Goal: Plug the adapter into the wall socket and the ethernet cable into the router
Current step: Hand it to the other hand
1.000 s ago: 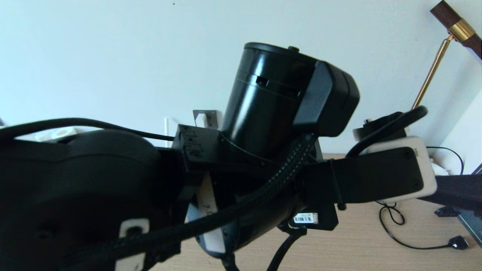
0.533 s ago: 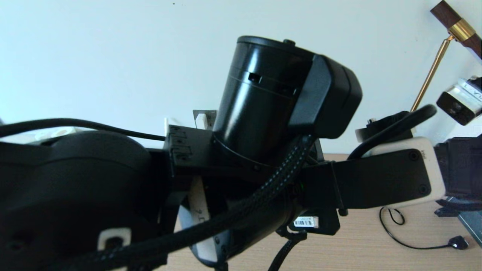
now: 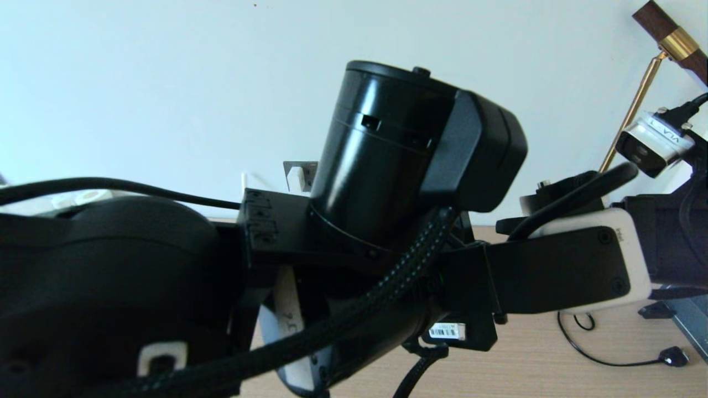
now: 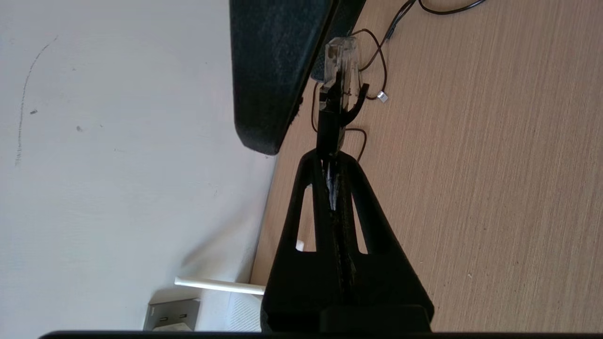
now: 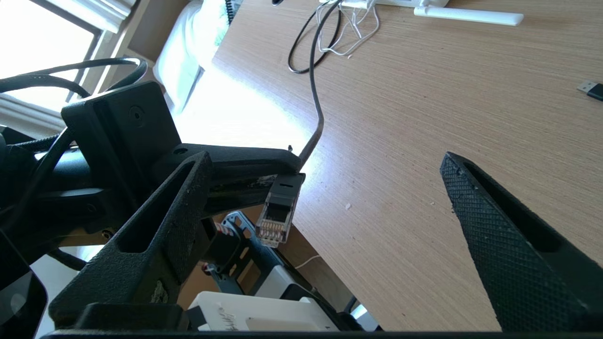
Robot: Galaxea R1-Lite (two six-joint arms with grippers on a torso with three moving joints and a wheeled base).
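Note:
My left gripper [image 4: 331, 157] is shut on the black boot of the ethernet cable [image 5: 314, 106], held up above the wooden table [image 5: 424, 117]. Its clear plug [image 4: 341, 59] sticks out past the fingertips. My right gripper [image 5: 325, 157] is open around that plug [image 5: 278, 214], which hangs close beside one of its fingers [image 5: 155, 235]. The other finger [image 5: 509, 235] stands far off. A router antenna [image 4: 219, 285] and the grey wall socket [image 4: 172, 315] lie behind my left gripper. The socket [image 3: 301, 176] has a white block on it; I cannot tell if that is the adapter.
My left arm [image 3: 409, 166] fills most of the head view. A thin black cord with a small black plug [image 3: 675, 355] lies on the table at the right. Loose white cords [image 5: 351, 19] lie at the back. A brass lamp stem [image 3: 636, 99] leans at the far right.
My right arm has risen into the head view from the right, up beside my left wrist. My left arm has shifted only slightly.

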